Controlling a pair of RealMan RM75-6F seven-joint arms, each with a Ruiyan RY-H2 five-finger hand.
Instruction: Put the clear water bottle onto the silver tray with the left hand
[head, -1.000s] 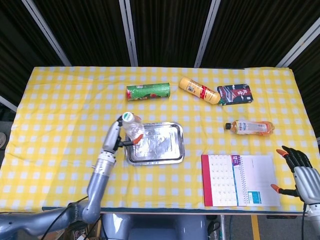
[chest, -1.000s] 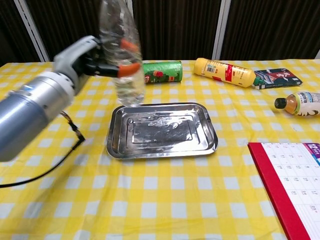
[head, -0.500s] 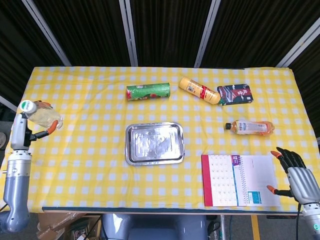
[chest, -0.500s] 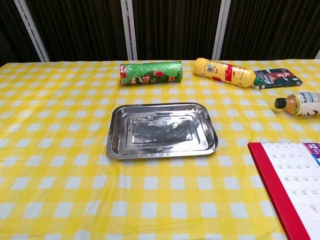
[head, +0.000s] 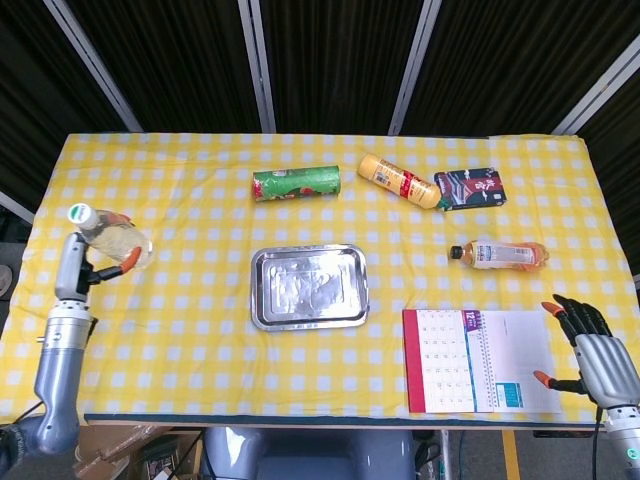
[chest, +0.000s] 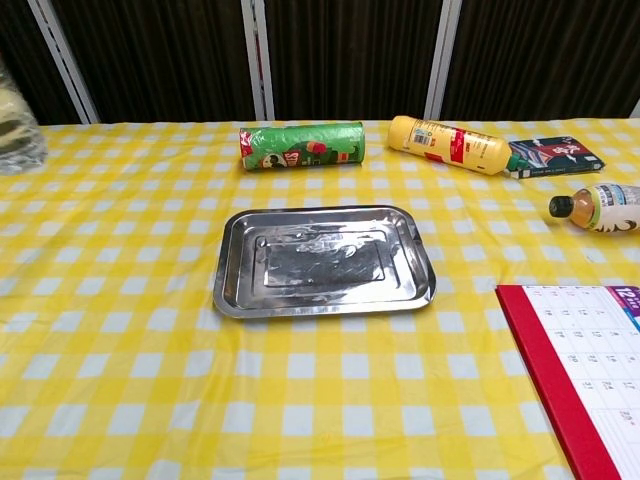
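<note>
Gripped by the left hand (head: 85, 268) near the left edge of the table (head: 180, 330), the clear water bottle (head: 108, 232) is held tilted, its white cap pointing up and to the left; whether it is raised off the yellow checked cloth cannot be told for certain from the head view. In the chest view only a blurred sliver of the bottle is seen at the left border. The silver tray (head: 355, 305) lies bare at the middle of the table, well apart from the bottle, with a green can (head: 296, 185) lying on its side beyond it toward the far edge. A yellow bottle (head: 399, 181) and a dark packet (head: 470, 188) are found side by side further right along that far side. An orange drink bottle (head: 498, 255) lies on its side near the right edge, and a calendar (head: 480, 360) is set at the near right corner. The right hand (head: 597, 350) is held just off that corner, its fingers spread and nothing in them.
</note>
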